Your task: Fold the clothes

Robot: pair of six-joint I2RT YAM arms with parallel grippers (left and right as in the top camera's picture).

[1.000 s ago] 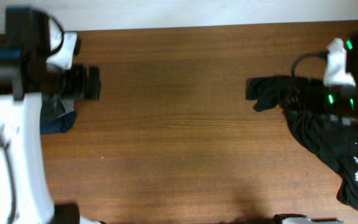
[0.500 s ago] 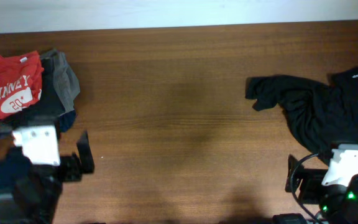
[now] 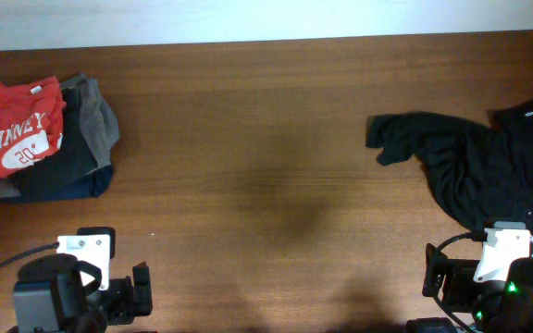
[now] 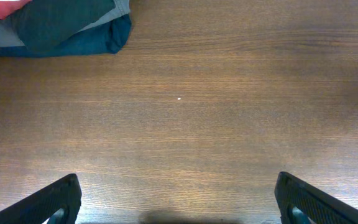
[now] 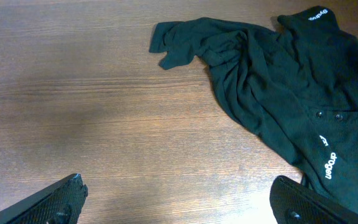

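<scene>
As it lies crumpled, black shirt (image 3: pixel 470 171), long axis diagonal, collar rightward

Softly and evenly lit from above, rather dim and warm across the brown wood-grain table (image 3: pixel 266 111). Faint, blurred shadow patches near its middle in the overhead view and left of centre in the right wrist view. Washed out to near-white along the pale strip (image 3: pixel 266 18) at the top edge. Crisp in both wrist views — sharp in the grain, readable in the folds of the crumpled black fabric shirt (image 5: pixel 272 81). Flattened overhead to almost solid black.
</scene>
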